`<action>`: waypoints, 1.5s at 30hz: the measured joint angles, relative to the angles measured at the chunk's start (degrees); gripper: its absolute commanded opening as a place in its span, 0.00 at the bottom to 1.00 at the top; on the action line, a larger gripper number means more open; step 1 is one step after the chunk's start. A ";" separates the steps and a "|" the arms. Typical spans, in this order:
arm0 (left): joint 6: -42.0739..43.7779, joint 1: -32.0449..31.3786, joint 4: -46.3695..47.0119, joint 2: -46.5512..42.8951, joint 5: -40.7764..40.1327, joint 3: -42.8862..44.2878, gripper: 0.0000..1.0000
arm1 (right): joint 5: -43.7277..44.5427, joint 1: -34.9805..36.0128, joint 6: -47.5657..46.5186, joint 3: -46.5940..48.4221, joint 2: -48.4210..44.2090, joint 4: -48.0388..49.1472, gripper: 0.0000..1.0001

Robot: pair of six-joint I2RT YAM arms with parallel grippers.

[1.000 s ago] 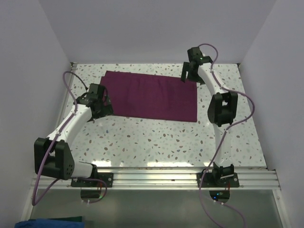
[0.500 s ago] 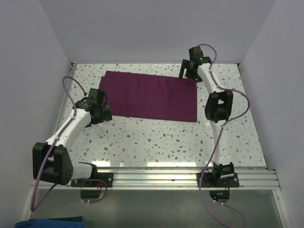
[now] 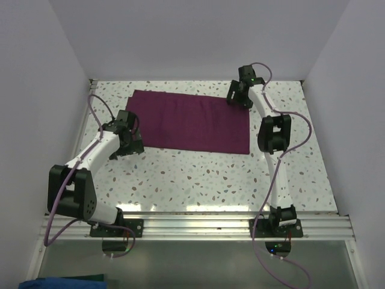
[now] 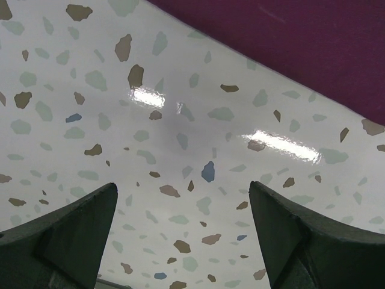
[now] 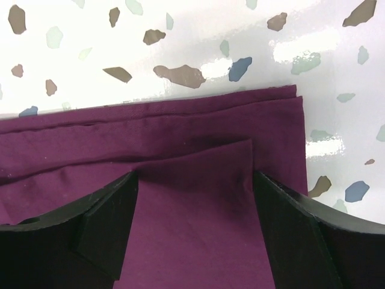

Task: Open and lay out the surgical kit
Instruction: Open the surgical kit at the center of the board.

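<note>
While folded shut, lay flat on the speckled table (image 3: 198,174) as the surgical kit (image 3: 189,123), showing only a dark purple cloth wrap (image 3: 174,114) and no tray or tools. Looked soft, thin and floppy, so likely to bend, wrinkle and slide when pulled, not to lift as one stiff piece. Could not tell how heavy inside, so better opened slowly in case of small hard things rolling out. Best grabbed at a loose corner. Saw one such folded flap (image 5: 222,162) at the far right corner of the cloth wrap, lying on top of more layers. Found the right gripper (image 5: 192,180) right there, with fingers apart on both sides of that flap and not pinching it yet. Found the left gripper (image 4: 183,195) just off the near left corner of the cloth wrap, with fingers wide apart over bare table, holding nothing. Saw a plain wall (image 3: 36,120) close past the far side of the cloth wrap, leaving little room to spread out that way. Saw a purple cable (image 3: 310,129) looping just right of the cloth wrap, maybe in the way.
</note>
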 measured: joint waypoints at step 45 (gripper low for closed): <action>1.46 0.00 1.46 -1.68 0.63 -0.59 0.94 | 6.62 -0.04 -5.60 -2.60 -5.16 0.17 0.61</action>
